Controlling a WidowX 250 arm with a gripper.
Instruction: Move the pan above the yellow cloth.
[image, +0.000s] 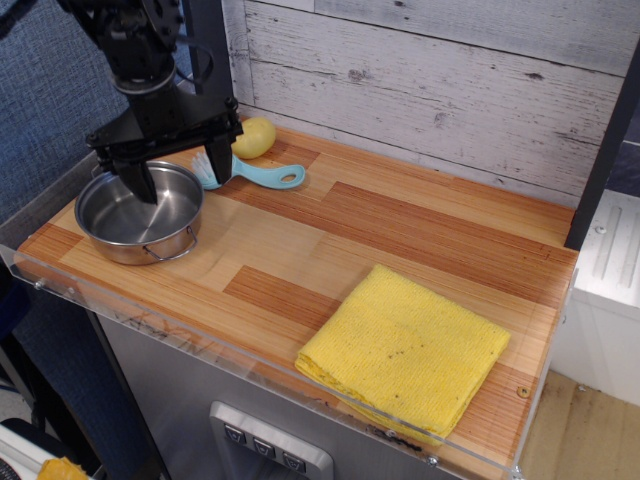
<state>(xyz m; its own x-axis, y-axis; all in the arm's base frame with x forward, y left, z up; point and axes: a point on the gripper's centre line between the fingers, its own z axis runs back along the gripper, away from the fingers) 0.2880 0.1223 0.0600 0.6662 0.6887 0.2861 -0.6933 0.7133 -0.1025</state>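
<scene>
The pan (135, 218), a small shiny steel pot with wire loop handles, sits at the left end of the wooden counter. The yellow cloth (405, 350) lies folded at the front right of the counter, well apart from the pan. My black gripper (180, 180) is open and hangs over the pan's far right rim: one finger (140, 183) reaches down inside the pan, the other finger (221, 163) is outside it, toward the brush. It holds nothing.
A light-blue brush with white bristles (250, 172) and a yellow lemon-like object (253, 136) lie just behind the pan by the plank wall. A clear plastic lip (200, 350) runs along the counter's front and left edges.
</scene>
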